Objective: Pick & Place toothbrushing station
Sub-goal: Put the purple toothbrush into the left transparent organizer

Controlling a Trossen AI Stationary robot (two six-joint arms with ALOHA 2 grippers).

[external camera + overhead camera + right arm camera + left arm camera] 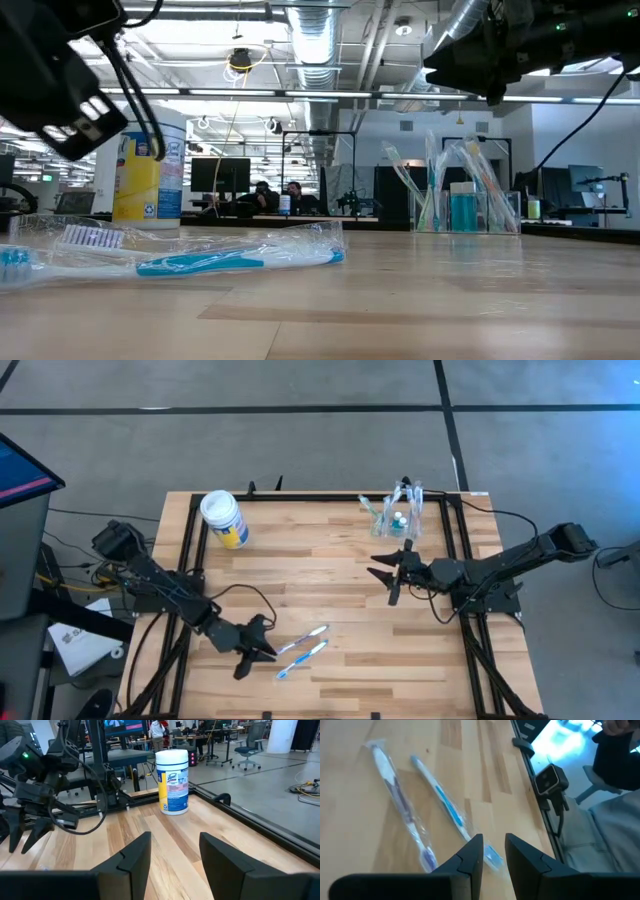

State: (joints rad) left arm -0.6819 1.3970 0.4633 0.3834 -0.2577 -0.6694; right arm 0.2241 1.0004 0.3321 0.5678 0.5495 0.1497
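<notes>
The toothbrushing station is a clear plastic cup (400, 512) holding toothbrushes. It stands on its base near the table's far right edge and also shows in the low view as the cup (460, 200). Two wrapped toothbrushes lie flat near the front: a blue one (442, 802) and a purple one (400, 805). My left gripper (270, 643) hovers just left of them, open by a narrow gap (494, 857), with the blue brush's end showing past its fingertips. My right gripper (383, 578) is open in mid-air, nearer than the cup, holding nothing (175, 855).
A white-lidded yellow-and-blue canister (225, 520) stands at the far left of the table. A black frame rail (190, 550) runs along the table's sides. Bare wood lies between the two grippers (330, 585). People sit in the room beyond the table (270, 195).
</notes>
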